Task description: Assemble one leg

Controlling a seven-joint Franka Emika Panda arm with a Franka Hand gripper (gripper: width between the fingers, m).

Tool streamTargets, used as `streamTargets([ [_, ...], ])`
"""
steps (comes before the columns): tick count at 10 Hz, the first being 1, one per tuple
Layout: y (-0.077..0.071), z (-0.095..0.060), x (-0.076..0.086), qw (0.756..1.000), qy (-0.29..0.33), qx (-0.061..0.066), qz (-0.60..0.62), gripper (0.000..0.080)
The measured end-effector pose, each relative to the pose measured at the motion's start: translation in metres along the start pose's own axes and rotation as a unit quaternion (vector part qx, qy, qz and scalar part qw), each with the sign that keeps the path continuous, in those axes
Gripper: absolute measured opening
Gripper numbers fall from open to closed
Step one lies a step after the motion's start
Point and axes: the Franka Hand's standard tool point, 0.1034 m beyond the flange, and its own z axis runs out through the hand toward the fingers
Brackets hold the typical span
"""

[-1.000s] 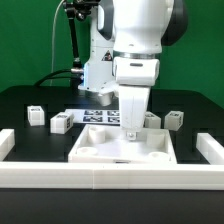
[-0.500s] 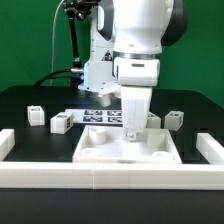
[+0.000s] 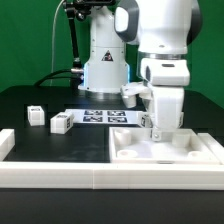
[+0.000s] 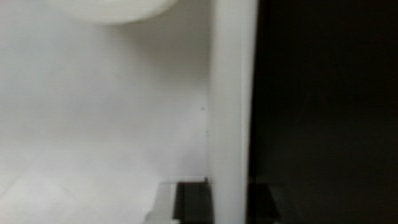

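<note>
The large flat white panel (image 3: 130, 150) with a raised rim lies at the front on the exterior view's right. My gripper (image 3: 160, 131) stands straight down on it. In the wrist view my gripper (image 4: 226, 205) has its dark fingers (image 4: 191, 203) on either side of the panel's rim (image 4: 231, 90), shut on it, with the panel's flat face (image 4: 107, 110) beside it. Two small white legs (image 3: 35, 114) (image 3: 60, 123) with tags stand on the black table at the exterior view's left. Another leg shows beside my gripper, and the other is hidden behind my arm.
The marker board (image 3: 100, 115) lies in the middle behind the panel. A white rail (image 3: 90, 178) runs along the table's front edge, with a raised end piece (image 3: 6, 143) at the exterior view's left. The robot base (image 3: 105, 65) stands at the back.
My gripper has moved toward the exterior view's right, and the large panel has slid that way with it. The two legs on the left have not moved.
</note>
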Motion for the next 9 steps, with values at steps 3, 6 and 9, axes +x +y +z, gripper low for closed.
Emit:
streamTargets([
  [3,0.0010,-0.0001,0.0007,1.000,-0.002,-0.001,0.013,0.0059],
  [6,0.0010,0.0000,0.0001,1.000,-0.002,0.000,0.013,0.0292],
  [9,0.0010,0.0000,-0.0003,1.000,-0.002,0.000,0.014,0.0589],
])
